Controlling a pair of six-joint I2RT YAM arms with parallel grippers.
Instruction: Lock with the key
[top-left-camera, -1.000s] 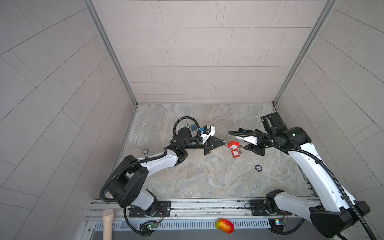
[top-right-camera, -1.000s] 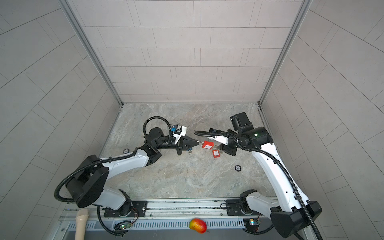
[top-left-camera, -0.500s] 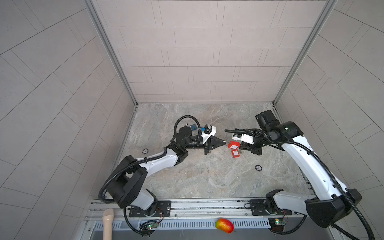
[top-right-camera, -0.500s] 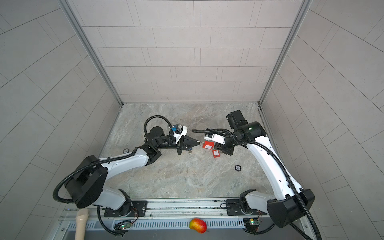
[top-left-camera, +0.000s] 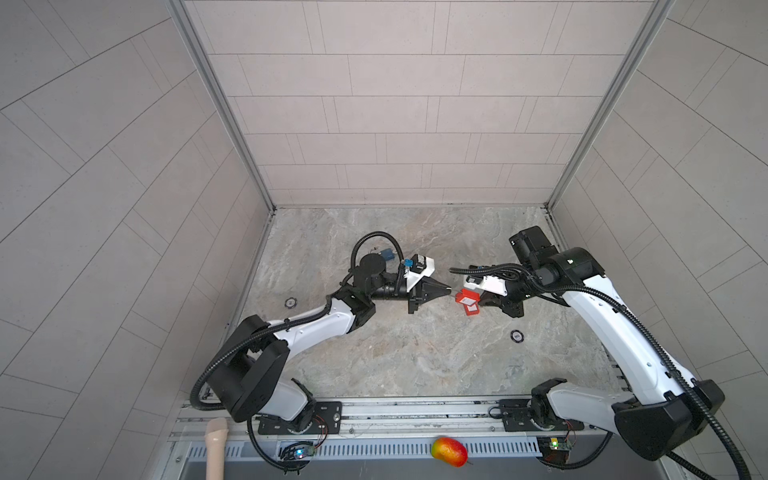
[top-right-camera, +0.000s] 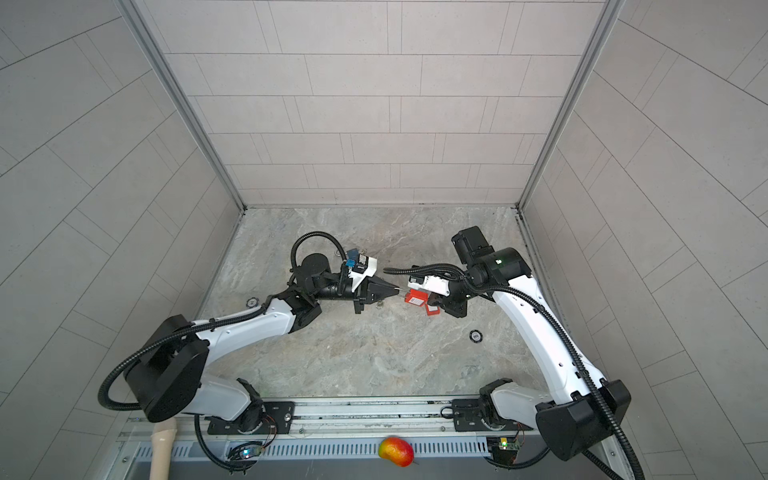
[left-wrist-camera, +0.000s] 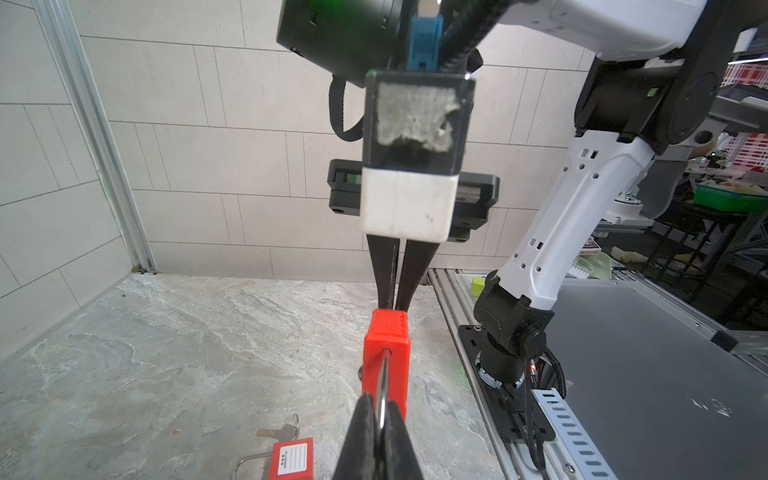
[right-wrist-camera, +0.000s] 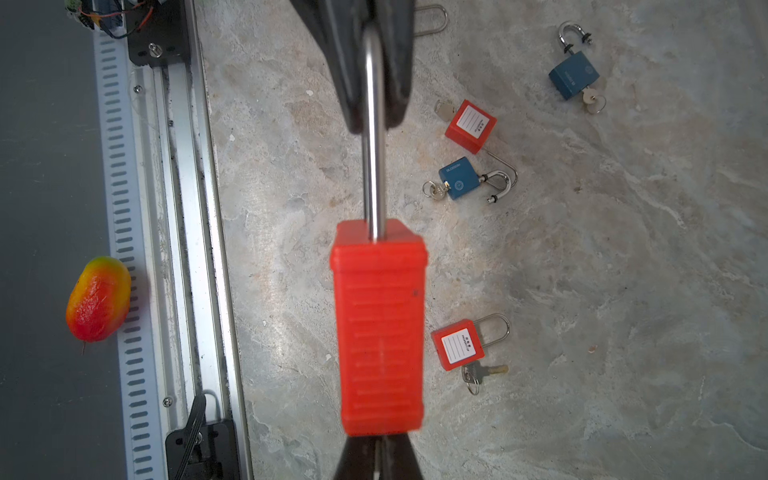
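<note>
A red padlock (top-left-camera: 465, 297) (top-right-camera: 415, 297) hangs in mid-air between the two arms. My left gripper (top-left-camera: 449, 289) (left-wrist-camera: 381, 419) is shut on its steel shackle (right-wrist-camera: 372, 174). The padlock body (left-wrist-camera: 386, 353) (right-wrist-camera: 380, 328) points away from it toward the right arm. At the body's far end my right gripper (top-left-camera: 482, 300) (right-wrist-camera: 379, 453) is shut. A thin pale sliver of the key (right-wrist-camera: 377, 457) shows between its fingers; the padlock body hides the rest.
A second red padlock (top-left-camera: 471, 311) (right-wrist-camera: 459, 345) with keys lies on the stone floor just below. Another red padlock (right-wrist-camera: 471, 126) and two blue padlocks (right-wrist-camera: 457, 178) (right-wrist-camera: 574, 79) lie further off. A mango (top-left-camera: 449, 451) rests on the front rail.
My right gripper has moved left up to the padlock's free end and closed its jaws there. The left gripper has held still with the shackle.
</note>
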